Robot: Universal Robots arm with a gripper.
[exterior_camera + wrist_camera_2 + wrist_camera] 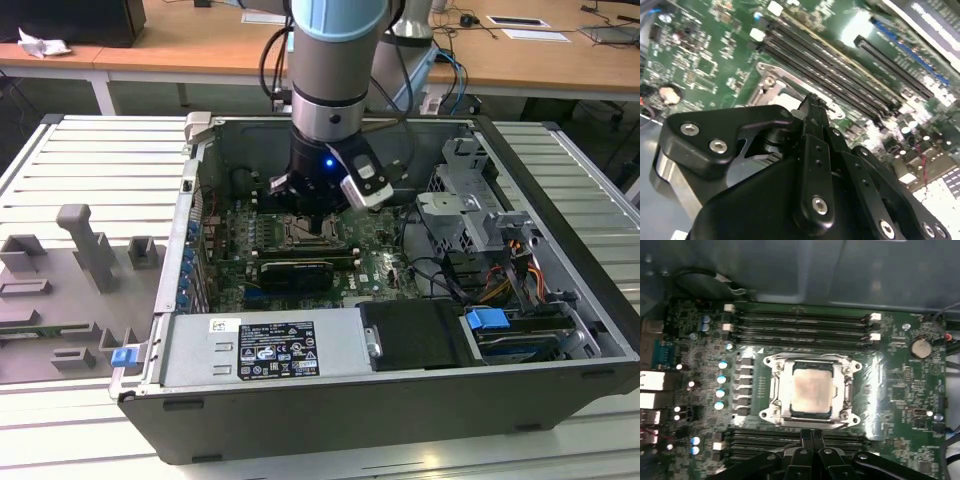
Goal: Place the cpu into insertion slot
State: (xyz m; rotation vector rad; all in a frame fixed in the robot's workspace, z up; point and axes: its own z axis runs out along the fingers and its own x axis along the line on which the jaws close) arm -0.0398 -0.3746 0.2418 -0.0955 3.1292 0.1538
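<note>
In the first wrist view, the cpu (811, 390), a silver-grey square, lies flat inside the insertion slot (771, 390), whose metal frame surrounds it on the green board. My gripper (813, 436) has its black fingers pressed together, shut, with nothing between them. The fingertips hover just outside the frame's edge, beside the memory slots. The second wrist view shows the gripper (812, 102) with its tips over a corner of the insertion slot (769, 82). In the exterior view, the gripper (318, 222) hangs low inside the open computer case, right above the insertion slot (297, 236).
Long memory slots (800, 322) run on both sides of the socket. A black graphics card (297, 272) lies just in front of it. The power supply (265, 350), drive cage (470, 215) and cables (450, 275) crowd the case. Grey fixtures (85, 250) stand at the exterior view's left.
</note>
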